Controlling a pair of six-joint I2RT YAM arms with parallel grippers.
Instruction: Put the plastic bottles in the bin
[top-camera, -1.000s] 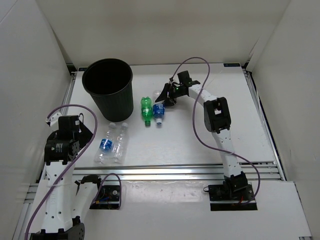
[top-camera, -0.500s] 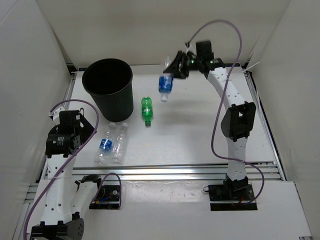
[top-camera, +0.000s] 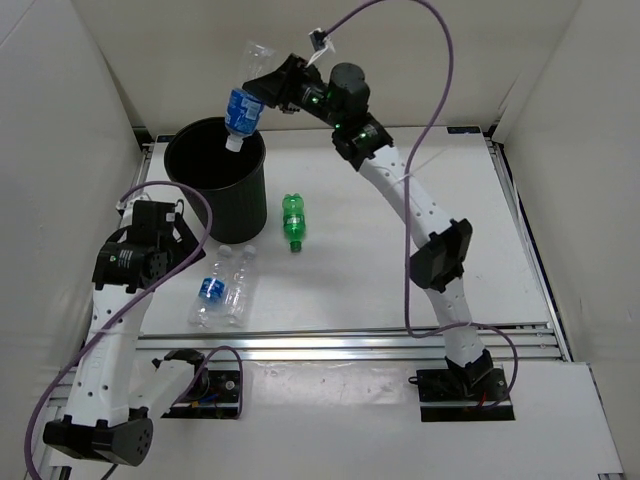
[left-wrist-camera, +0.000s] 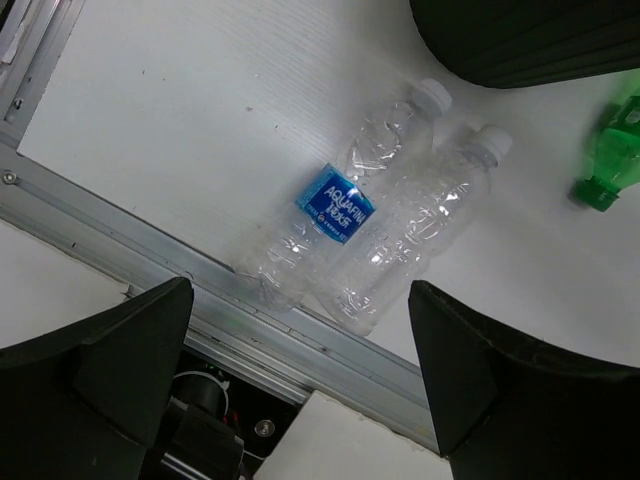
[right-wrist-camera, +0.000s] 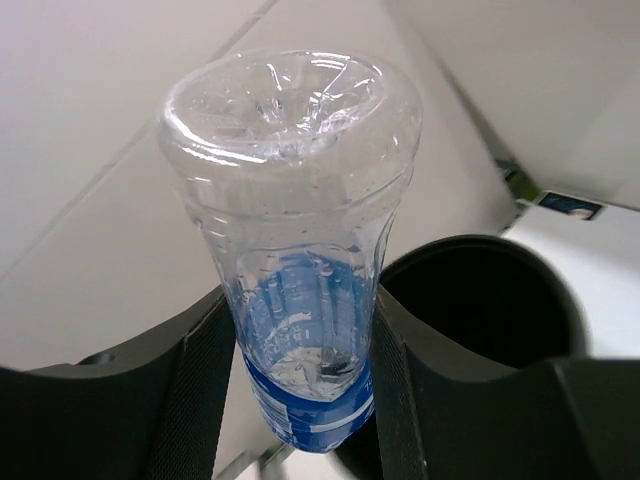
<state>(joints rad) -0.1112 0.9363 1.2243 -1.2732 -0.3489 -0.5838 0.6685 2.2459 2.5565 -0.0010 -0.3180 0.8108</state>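
right gripper (top-camera: 264, 86) is clamped on a blue-label bottle (top-camera: 241, 104), pinching the body just above the label. wrist view shows both fingers (right-wrist-camera: 195, 370) pressed on its sides, base toward the camera

held bottle hangs cap-down and a bit tilted, above the bin (top-camera: 228, 205) and not inside it. from the top camera the cap overlaps the far side of the mouth. wrist view has the opening below and off to one side, so can't tell if it's centred

cap-down makes sense: narrow end leads, so on release it should fall in rather than bridge the rim. the high carry with a long-stretched arm is because the bin is tall and the bottle has to clear the rim

left gripper (left-wrist-camera: 300, 300) is spread wide and holds nothing, hovering over the two bottles lying on the near side of the bin. labelled bottle (left-wrist-camera: 335, 205) and plain bottle (left-wrist-camera: 420, 240) lie side by side, touching, caps toward the bin base. looks lined up for one of them. since they touch, closing on one may nudge the other

green bottle (top-camera: 292, 220) lies just right of the bin, cap pointing away from it, apart from the pair

my read: one about to drop, three on the table (top-camera: 450, 250), bin interior too dark to check. next the right jaws open. risk is the bottle clipping the rim
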